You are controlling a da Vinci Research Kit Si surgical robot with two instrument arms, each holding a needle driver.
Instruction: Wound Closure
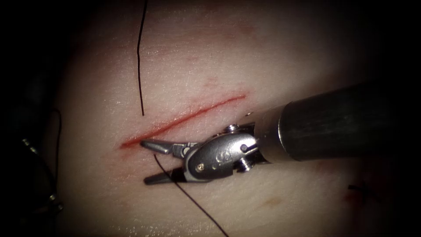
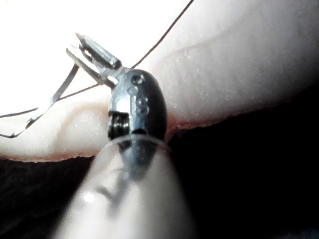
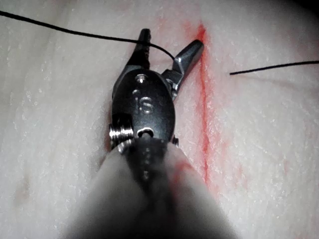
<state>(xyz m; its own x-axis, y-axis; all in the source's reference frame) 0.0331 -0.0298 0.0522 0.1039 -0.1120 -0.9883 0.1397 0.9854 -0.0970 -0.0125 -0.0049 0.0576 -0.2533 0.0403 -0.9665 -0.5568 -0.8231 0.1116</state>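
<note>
The right arm's shiny silver tool [image 1: 147,161] sits at the lower left end of the thin red cut [image 1: 188,117] in the pale pink tissue [image 1: 263,57]. Its jaws are wide apart and hold nothing. One jaw tip lies right at the end of the cut. The other is just below the cut. The long black thread [image 1: 193,202] runs between the two jaws and away from the cut. Another long piece of black thread [image 1: 139,66] comes down from above and ends just above the cut, close to it.

The left arm's silver tool [image 2: 92,52] has its jaws closed on the thin curved silver needle [image 2: 50,102], close to one end of its curve. The rest of the needle hangs free, and I cannot tell if its far tip touches the tissue.

My guess is that the job is at the thread-handling part, with the right tool set around the thread. A next move would need those jaws to close on the thread only, without nipping the edge of the cut.

The left wrist view shows the needle and how it is held. The endoscope view does not make that clear. The right wrist view shows the thread crossing the open jaws [image 3: 172,42] close up.
</note>
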